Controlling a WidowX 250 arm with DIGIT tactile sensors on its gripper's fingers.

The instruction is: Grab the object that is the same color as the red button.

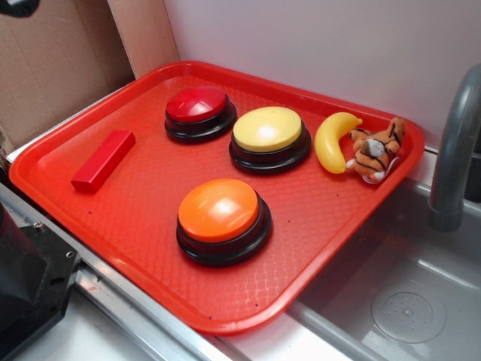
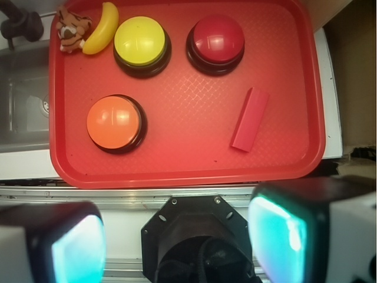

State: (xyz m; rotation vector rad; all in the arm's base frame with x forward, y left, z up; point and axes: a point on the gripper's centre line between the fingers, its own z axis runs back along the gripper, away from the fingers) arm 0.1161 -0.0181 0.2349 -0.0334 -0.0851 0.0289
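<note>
I see the red tray (image 2: 182, 165) filling most of the wrist view, sitting partly over a sink (image 1: 406, 301) on the worktop; on it stand the orange button (image 2: 115, 122), the yellow button (image 2: 140, 41) and the red button (image 2: 216, 41), with a toy banana (image 2: 101, 29) and a small plush tiger (image 2: 72, 30) in the far corner; the red block (image 2: 250, 119), my target by its colour, lies flat on the tray well apart from the buttons, slightly slanted in the wrist view; my tool (image 2: 177, 242) is released, its two pads spread wide at the bottom of the wrist view, high above and short of the tray; I judge I should move forward over the block, turn the wrist so the pads straddle its narrow width, then descend straight and close only when low, lest it blend with the tray or skid
</note>
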